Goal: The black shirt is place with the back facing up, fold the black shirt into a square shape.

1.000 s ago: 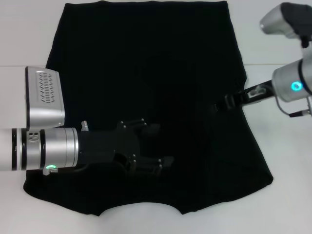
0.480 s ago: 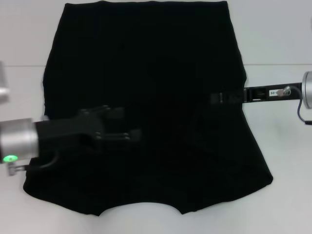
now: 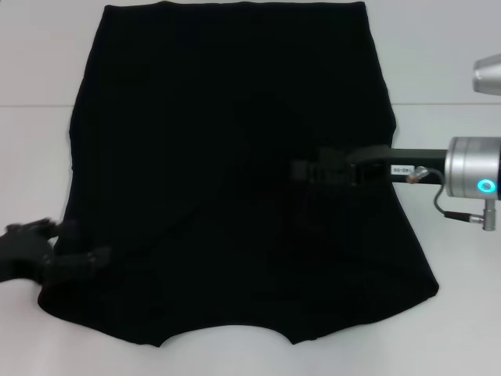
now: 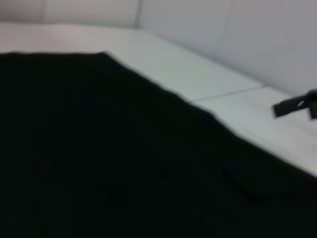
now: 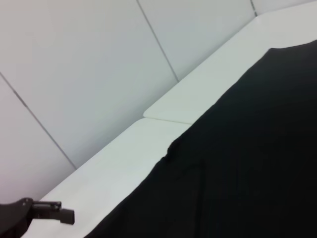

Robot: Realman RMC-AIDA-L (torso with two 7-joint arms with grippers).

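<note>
Large plain black cloth T-shirt (image 3: 235, 172): spread flat, filling centre of white tabletop (image 3: 454, 70). Left claw (image 3: 66, 254): lower left, at hem edge, open. Right claw (image 3: 313, 170): centre right, over cloth, width unclear.

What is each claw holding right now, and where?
Cannot be told: the left claw is at the black shirt's edge, the right claw over its middle.

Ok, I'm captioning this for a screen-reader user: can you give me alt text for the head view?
A black shirt lies spread flat on a white table, filling most of the frame. The right gripper reaches in over the shirt's middle from the right, and the left gripper sits low at the shirt's near left edge.
</note>
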